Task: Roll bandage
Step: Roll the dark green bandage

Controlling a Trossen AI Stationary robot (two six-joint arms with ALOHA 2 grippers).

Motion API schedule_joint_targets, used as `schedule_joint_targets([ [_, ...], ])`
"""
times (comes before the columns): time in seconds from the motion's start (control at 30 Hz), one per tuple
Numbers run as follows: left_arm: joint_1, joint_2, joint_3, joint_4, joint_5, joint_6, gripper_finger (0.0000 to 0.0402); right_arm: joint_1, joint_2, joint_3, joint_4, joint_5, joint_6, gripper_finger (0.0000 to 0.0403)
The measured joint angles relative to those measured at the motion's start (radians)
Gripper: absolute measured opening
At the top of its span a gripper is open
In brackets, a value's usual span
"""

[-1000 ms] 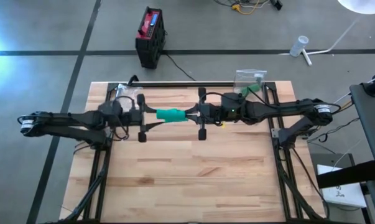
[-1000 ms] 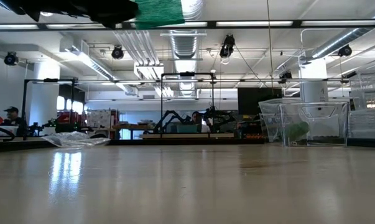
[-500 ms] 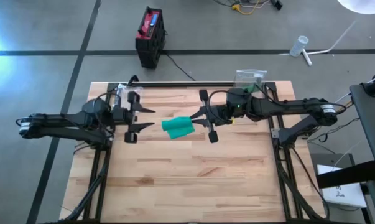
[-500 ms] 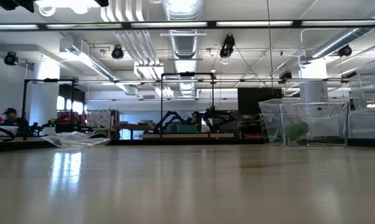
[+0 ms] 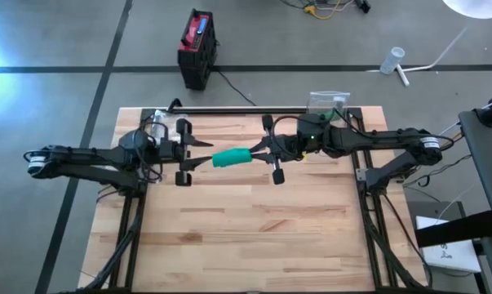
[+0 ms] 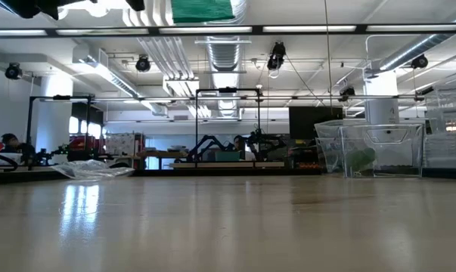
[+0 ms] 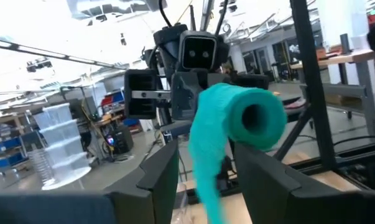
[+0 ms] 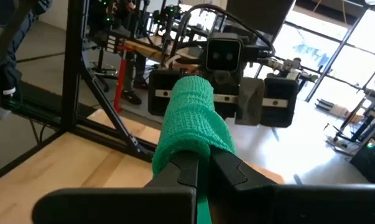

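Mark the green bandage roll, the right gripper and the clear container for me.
green bandage roll (image 5: 231, 157): high view, middle of the roll.
right gripper (image 5: 257, 149): high view, between its fingertips.
clear container (image 6: 371, 148): low view, front wall.

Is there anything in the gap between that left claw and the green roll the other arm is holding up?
Nothing visible. The left gripper faces the green bandage roll directly in mid-air; the right gripper is shut on its far end.
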Motion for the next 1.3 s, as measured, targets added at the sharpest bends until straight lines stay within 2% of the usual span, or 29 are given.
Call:
schedule_joint_targets([
  [0.37, 0.000, 0.044, 0.002, 0.061, 0.007, -0.090, 0.0129, 0.000, 0.000, 0.000, -0.034, 0.000, -0.016, 0.0003],
  [0.5, 0.000, 0.035, 0.012, 0.004, 0.040, -0.138, 0.0125, 0.000, 0.000, 0.000, -0.052, 0.000, -0.015, 0.0003],
  [0.8, 0.000, -0.007, 0.014, -0.095, 0.051, -0.125, 0.0121, -0.001, 0.000, 0.000, -0.052, 0.000, -0.024, 0.0003],
  [1.0, 0.000, 0.001, 0.014, -0.044, 0.067, -0.168, 0.0145, -0.001, 0.000, 0.000, -0.052, 0.001, -0.024, 0.0003],
  [1.3, 0.000, 0.077, 0.014, 0.041, 0.066, -0.175, 0.0195, -0.001, 0.000, 0.000, -0.052, 0.030, -0.024, 0.0003],
])
